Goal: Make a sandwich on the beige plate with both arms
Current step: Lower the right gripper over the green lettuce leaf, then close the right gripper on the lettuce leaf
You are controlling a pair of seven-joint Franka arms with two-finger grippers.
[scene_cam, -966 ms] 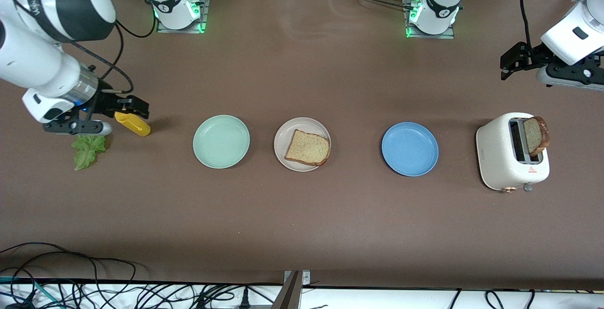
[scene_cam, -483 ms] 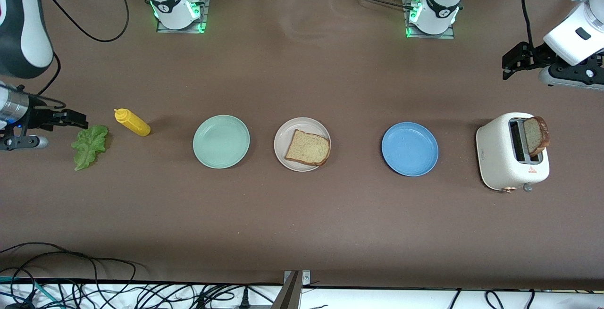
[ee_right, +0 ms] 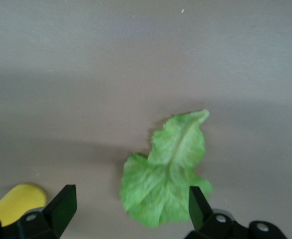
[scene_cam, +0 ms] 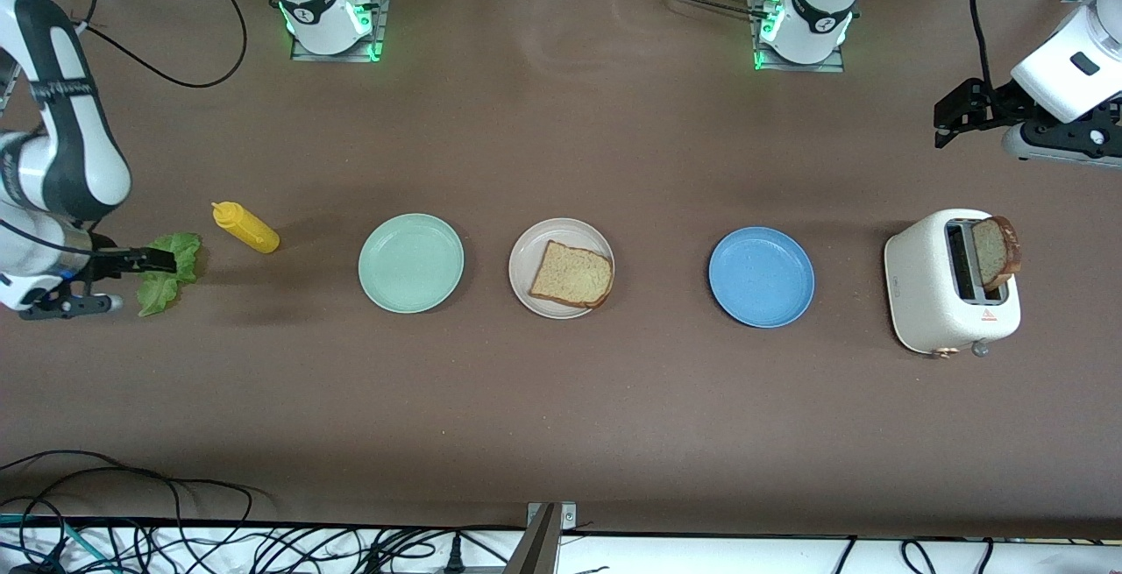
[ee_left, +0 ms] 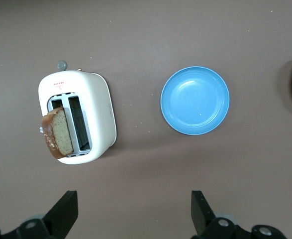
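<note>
The beige plate (scene_cam: 526,245) lies mid-table with one bread slice (scene_cam: 571,274) on it. A second slice (scene_cam: 995,251) stands up out of the white toaster (scene_cam: 929,294) at the left arm's end. The green lettuce leaf (scene_cam: 158,295) lies flat at the right arm's end. My right gripper (scene_cam: 145,285) is open over the leaf, one finger across it. In the right wrist view the leaf (ee_right: 170,169) sits partly between the open jaws of the right gripper (ee_right: 131,194). My left gripper (scene_cam: 940,125) waits open above the table near the toaster (ee_left: 86,117); the left gripper (ee_left: 134,199) holds nothing.
A yellow squeeze bottle (scene_cam: 247,228) lies beside the lettuce. A mint-green plate (scene_cam: 410,262) and a blue plate (scene_cam: 761,276) flank the beige plate. Cables run along the table's edge nearest the front camera.
My right gripper has swung off the yellow bottle toward the table's end, then settled over the lettuce. The left arm has hardly moved.
</note>
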